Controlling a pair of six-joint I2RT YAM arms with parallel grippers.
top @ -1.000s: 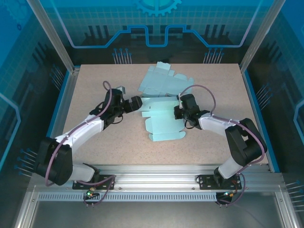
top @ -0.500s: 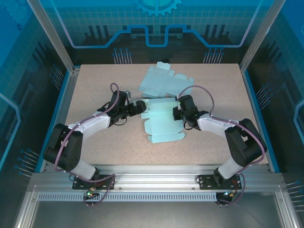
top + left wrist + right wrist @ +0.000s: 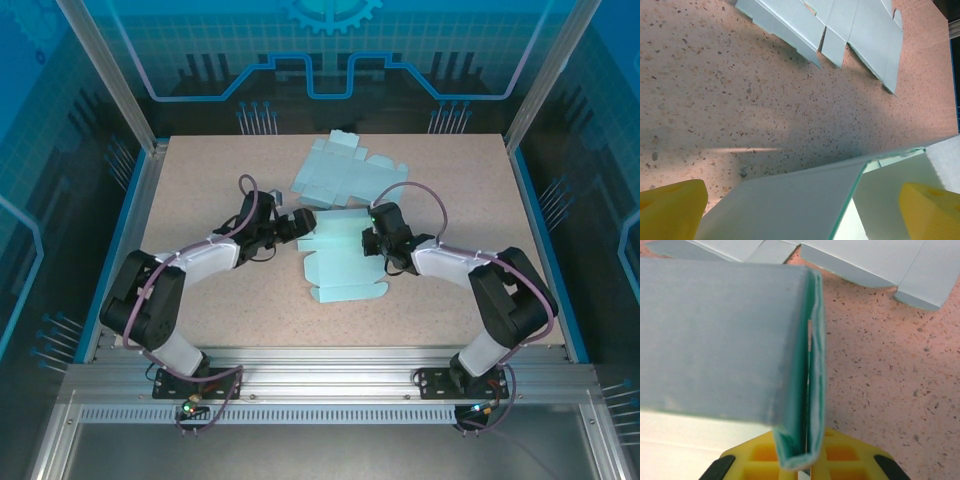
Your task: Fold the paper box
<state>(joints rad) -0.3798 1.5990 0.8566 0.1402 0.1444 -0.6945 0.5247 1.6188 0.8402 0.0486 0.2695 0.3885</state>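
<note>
The left gripper (image 3: pixel 298 222) stood with its jaws spread wide at the left edge of the pale green paper box (image 3: pixel 342 262). A panel's edge lay unclamped between its yellow fingertips (image 3: pixel 671 206). The box lay mid-way across the table (image 3: pixel 210 300), mostly flat, its right flap doubled over and pinched in the closed right gripper (image 3: pixel 369 238). A second flat box blank (image 3: pixel 335 170) lay just beyond it, on the far side. In the right wrist view the fold showed between that gripper's fingertips.
</note>
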